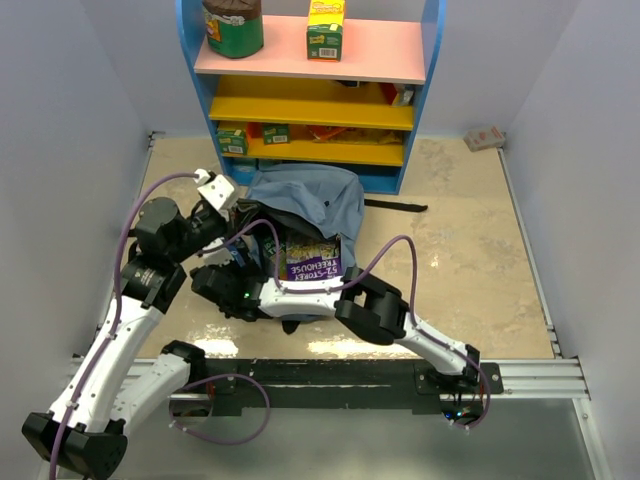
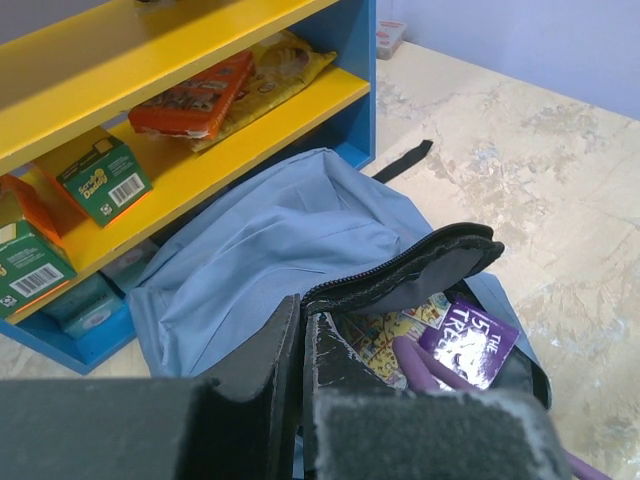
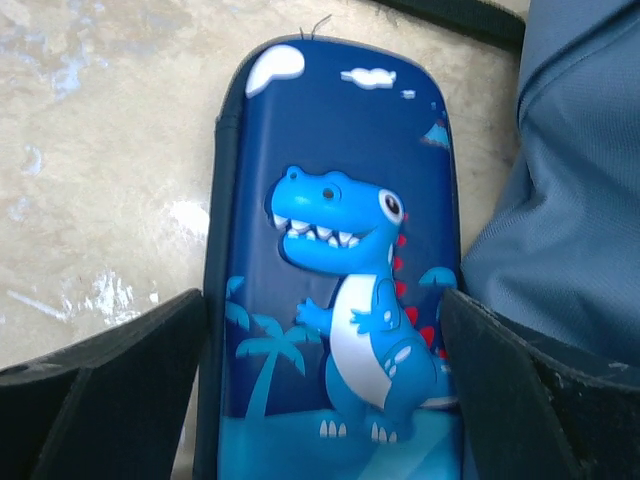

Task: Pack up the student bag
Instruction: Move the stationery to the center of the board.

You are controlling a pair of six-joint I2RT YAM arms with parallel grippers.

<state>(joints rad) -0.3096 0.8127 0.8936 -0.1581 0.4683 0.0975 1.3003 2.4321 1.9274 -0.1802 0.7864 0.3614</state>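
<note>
The student bag, grey-blue with a dark lining, lies in front of the shelf with its mouth toward me. A purple-and-yellow book shows inside it. My left gripper is shut on the bag's zipper edge and holds the mouth up over the book. A dark-blue dinosaur pencil case lies on the table beside the bag. My right gripper stands open with one finger on each side of the case. In the top view the right gripper hides the case.
A blue shelf unit with yellow and pink boards holds boxes and a jar right behind the bag. A black strap trails on the floor to the right. A small box lies at the back right. Walls close both sides.
</note>
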